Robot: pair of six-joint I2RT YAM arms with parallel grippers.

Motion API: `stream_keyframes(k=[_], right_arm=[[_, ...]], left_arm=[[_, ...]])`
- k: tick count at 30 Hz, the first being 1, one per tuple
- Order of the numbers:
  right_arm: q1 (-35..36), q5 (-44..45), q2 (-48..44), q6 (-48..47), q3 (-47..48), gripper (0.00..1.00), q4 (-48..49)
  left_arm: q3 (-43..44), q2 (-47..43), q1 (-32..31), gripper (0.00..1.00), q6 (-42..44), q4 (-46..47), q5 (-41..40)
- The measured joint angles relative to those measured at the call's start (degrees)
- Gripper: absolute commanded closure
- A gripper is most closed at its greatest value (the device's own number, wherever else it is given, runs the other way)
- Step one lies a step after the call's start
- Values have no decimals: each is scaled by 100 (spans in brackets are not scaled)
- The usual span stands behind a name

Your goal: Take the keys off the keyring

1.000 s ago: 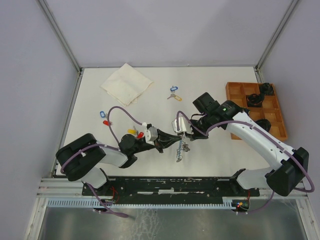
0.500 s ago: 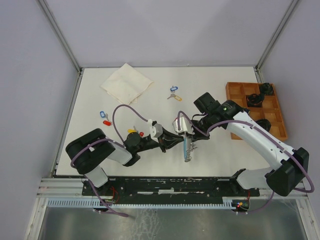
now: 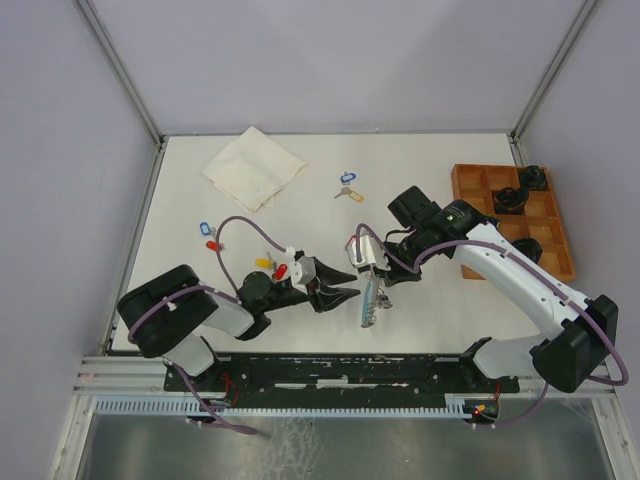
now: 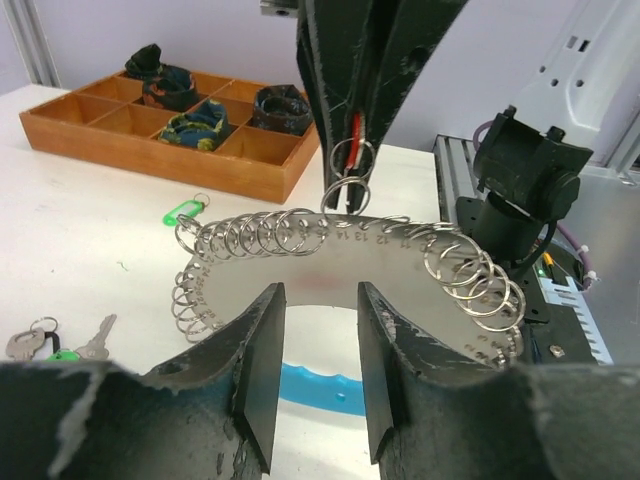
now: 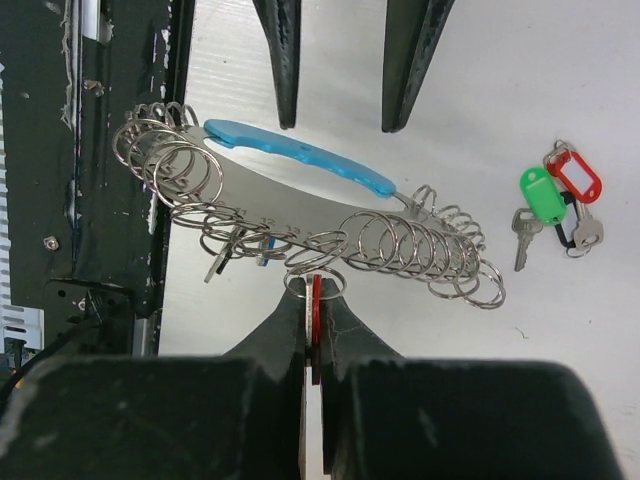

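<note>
Bench: carries loose keys.
Right claw: pressed together on one small ring, holding the keyring up for access.
Left claw: spread, facing the blue band.
Remaining key: seems to hang underneath.

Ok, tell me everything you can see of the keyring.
The keyring is a curved, silvery metal plate stamped with numbers, its edge threaded with many small split rings, joined to a light-blue band. The shut right gripper pinches one small ring, holding it above the table. A key dangles from it. The open left gripper faces it, seemingly without touching.
</note>
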Motion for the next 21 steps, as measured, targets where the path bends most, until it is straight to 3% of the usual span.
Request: stream_keyframes(k=[8,16,21], right_arm=[[0,-4,0,-4,0,99,-15],[0,-22,0,-31,0,99,-22],[0,-35,0,-46,0,99,-22]], left_arm=[[-299,-459,0,46,87,-2,50],[-588,-1069,2,37,13,-9,-411],[-505,-1849,7,29,-162,-605,-603]])
